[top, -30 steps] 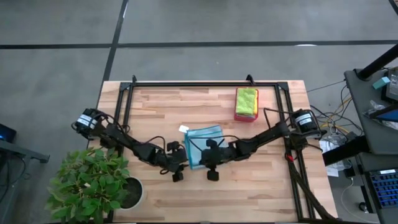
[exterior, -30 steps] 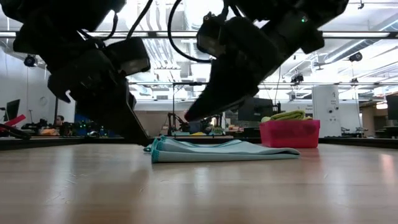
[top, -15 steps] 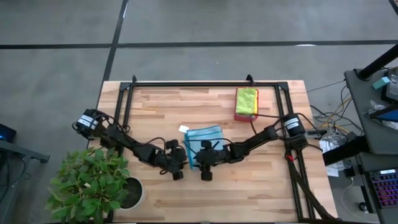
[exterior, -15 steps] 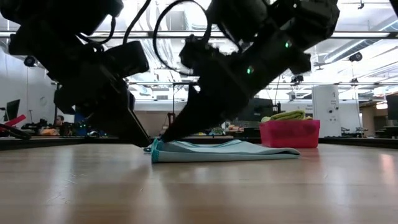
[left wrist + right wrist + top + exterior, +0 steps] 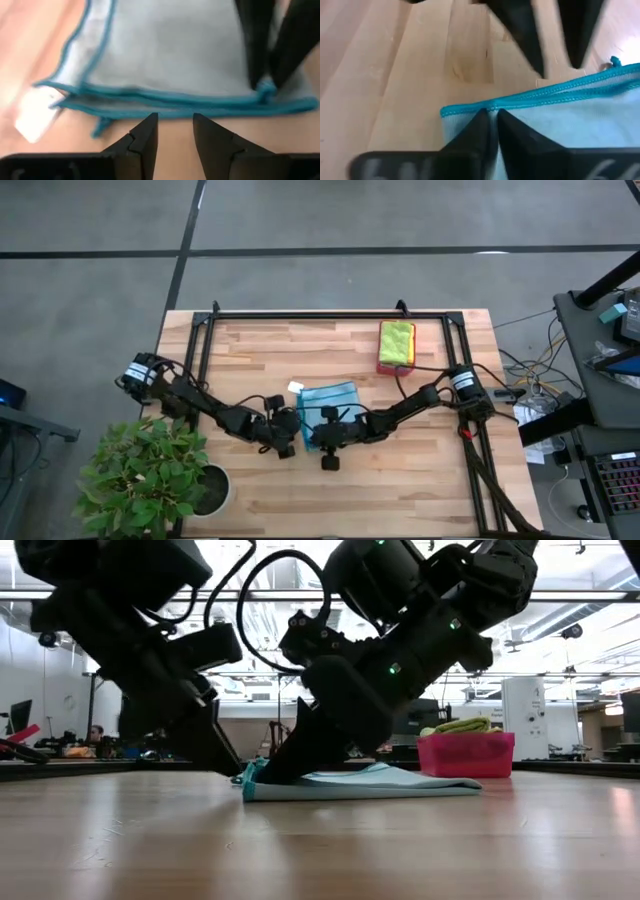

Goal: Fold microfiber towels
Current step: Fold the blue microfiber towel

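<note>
— Moved since a second ago: right gripper point(image 5: 312, 442) slid leftward along the near edge of the light blue towel point(image 5: 331, 404), now down at its lower-left corner. Left gripper point(image 5: 291, 442) shifted in slightly, just beside that same edge.

— Grip state?

— Right: fingers pinched together on the teal hem at the corner point(image 5: 492, 107), holding cloth. Left: fingers point(image 5: 145, 135) parted narrowly, nothing between them, hovering just off the folded edge point(image 5: 165, 97).

— Towel's place?

— Centre of the frame in the high view, lying flat and already doubled on the wooden table point(image 5: 250, 360). More towels, lime green on top, stacked in the pink-red tray point(image 5: 396, 366) at upper right.

— Handling?

— Probably light, soft and limp; likely to sag and drag unless lifted by two corners. Best taken at the stitched hem.

— Room?

— Bare wood left and toward the bottom edge; tray well apart. Black frame rails point(image 5: 200, 340) at the sides, clear of the fold path.
</note>
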Controlling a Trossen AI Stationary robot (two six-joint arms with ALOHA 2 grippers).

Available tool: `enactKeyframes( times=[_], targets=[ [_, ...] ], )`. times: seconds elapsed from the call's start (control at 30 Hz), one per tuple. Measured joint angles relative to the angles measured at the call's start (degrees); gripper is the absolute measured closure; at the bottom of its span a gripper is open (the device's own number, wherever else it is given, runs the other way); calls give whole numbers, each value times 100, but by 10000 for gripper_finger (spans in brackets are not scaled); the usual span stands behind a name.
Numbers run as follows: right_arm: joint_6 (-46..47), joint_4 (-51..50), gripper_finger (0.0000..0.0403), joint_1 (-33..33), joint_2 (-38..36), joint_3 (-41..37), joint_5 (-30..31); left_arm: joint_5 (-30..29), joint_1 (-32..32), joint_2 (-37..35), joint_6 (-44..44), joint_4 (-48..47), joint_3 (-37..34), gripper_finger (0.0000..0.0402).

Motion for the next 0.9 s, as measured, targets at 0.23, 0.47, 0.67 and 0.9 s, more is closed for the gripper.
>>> enactKeyframes(
  times=[0.23, 0.47, 0.67, 0.9],
  targets=[
    [-54, -16, 391, 2, -87, -9, -4, -172, 515, -14, 524, -97, -8, 293],
    [-50, -63, 394, 4, -194, -9, -132, -146, 902, 70, 570, -86, -162, 293],
    [25, -35, 394, 30, -193, 7, -323, -128, 939, 73, 540, 15, -223, 293],
    [124, 12, 394, 30, -168, 9, -322, -106, 939, 73, 427, 15, -208, 293]
  ],
)
